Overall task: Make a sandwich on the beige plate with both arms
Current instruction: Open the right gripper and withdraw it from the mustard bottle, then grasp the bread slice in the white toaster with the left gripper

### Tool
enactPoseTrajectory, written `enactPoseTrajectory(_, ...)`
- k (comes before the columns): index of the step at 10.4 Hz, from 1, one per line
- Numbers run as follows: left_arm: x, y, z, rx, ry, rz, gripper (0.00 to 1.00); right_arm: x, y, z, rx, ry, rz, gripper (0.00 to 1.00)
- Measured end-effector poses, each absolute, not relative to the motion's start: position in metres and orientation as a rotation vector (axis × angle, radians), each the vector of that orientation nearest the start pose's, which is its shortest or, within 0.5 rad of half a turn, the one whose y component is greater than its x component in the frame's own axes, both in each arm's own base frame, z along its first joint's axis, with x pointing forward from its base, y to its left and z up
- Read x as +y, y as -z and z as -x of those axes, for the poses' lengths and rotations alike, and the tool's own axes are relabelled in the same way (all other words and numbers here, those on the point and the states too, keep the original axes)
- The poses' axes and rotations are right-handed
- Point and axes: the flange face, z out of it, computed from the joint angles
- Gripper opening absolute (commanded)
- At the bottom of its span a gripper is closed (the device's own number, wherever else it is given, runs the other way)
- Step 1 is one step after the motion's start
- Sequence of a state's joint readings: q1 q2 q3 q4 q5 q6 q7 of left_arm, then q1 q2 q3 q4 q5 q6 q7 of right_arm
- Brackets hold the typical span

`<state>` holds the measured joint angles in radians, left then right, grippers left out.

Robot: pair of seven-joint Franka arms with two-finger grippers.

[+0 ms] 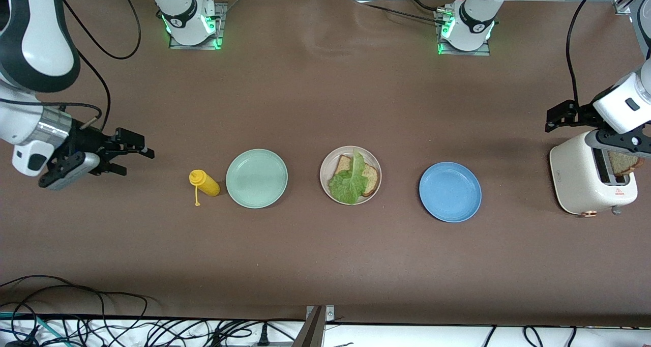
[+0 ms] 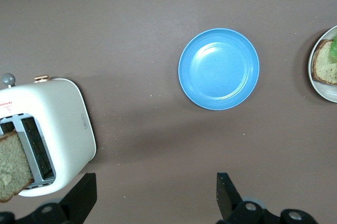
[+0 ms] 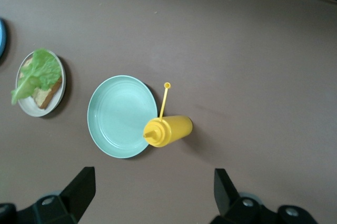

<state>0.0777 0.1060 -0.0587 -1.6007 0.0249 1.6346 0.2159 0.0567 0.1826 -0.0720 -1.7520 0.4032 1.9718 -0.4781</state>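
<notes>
The beige plate (image 1: 326, 170) lies mid-table with one brown bread slice (image 1: 373, 179) on it and a ruffled green lettuce leaf (image 1: 351, 181) on top. A second bread slice (image 1: 624, 163) stands in a slot of the white toaster (image 1: 592, 179) at the left arm's end. My left gripper (image 1: 552, 119) hangs open over bare table beside the toaster (image 2: 58, 129), with nothing between its fingers. My right gripper (image 1: 137, 163) is open and empty over bare table at the right arm's end, beside the yellow bottle. The left wrist view shows the toaster's slice (image 2: 13, 166).
A mint-green plate (image 1: 257, 178) lies beside the beige plate toward the right arm's end, with a yellow squeeze bottle (image 1: 204, 182) standing upright next to it. A blue plate (image 1: 450, 192) lies toward the left arm's end. Cables run along the table's front edge.
</notes>
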Motion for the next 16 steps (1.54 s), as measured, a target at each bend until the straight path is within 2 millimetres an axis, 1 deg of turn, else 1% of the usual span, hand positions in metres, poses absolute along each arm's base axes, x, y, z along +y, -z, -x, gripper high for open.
enactPoseTrajectory(2, 0.029, -0.557, -0.588, 0.273, -0.109, 3.117, 1.00, 0.007, -0.496, -0.607, -0.324, 0.131, 2.866, 1.00)
enactPoseTrajectory(3, 0.041, -0.560, -0.588, 0.237, -0.098, 3.120, 1.00, 0.005, -0.506, -0.599, -0.245, 0.098, 2.896, 1.00)
enactPoseTrajectory(4, 0.059, -0.563, -0.587, 0.189, -0.091, 3.123, 1.00, 0.005, -0.516, -0.592, -0.199, 0.079, 2.929, 1.00)
enactPoseTrajectory(6, 0.097, -0.561, -0.583, 0.090, -0.095, 3.130, 1.00, 0.013, -0.531, -0.580, -0.097, 0.039, 3.002, 1.00)
enactPoseTrajectory(7, 0.111, -0.558, -0.582, 0.056, -0.102, 3.132, 1.00, 0.018, -0.535, -0.576, -0.051, 0.020, 3.032, 1.00)
enactPoseTrajectory(8, 0.120, -0.554, -0.581, 0.038, -0.117, 3.123, 1.00, 0.021, -0.535, -0.574, -0.032, 0.002, 3.046, 1.00)
enactPoseTrajectory(10, 0.127, -0.544, -0.584, 0.036, -0.152, 3.093, 1.00, 0.016, -0.528, -0.570, -0.005, -0.061, 3.066, 1.00)
enactPoseTrajectory(11, 0.133, -0.537, -0.585, 0.025, -0.172, 3.089, 1.00, 0.013, -0.528, -0.569, 0.002, -0.073, 3.075, 1.00)
enactPoseTrajectory(12, 0.145, -0.527, -0.587, -0.003, -0.191, 3.091, 1.00, 0.011, -0.528, -0.569, 0.006, -0.073, 3.081, 1.00)
enactPoseTrajectory(14, 0.179, -0.500, -0.588, -0.061, -0.239, 3.099, 1.00, 0.012, -0.530, -0.568, 0.042, -0.072, 3.087, 1.00)
enactPoseTrajectory(16, 0.213, -0.471, -0.591, -0.017, -0.272, 3.057, 1.00, 0.018, -0.541, -0.565, 0.093, -0.091, 3.094, 1.00)
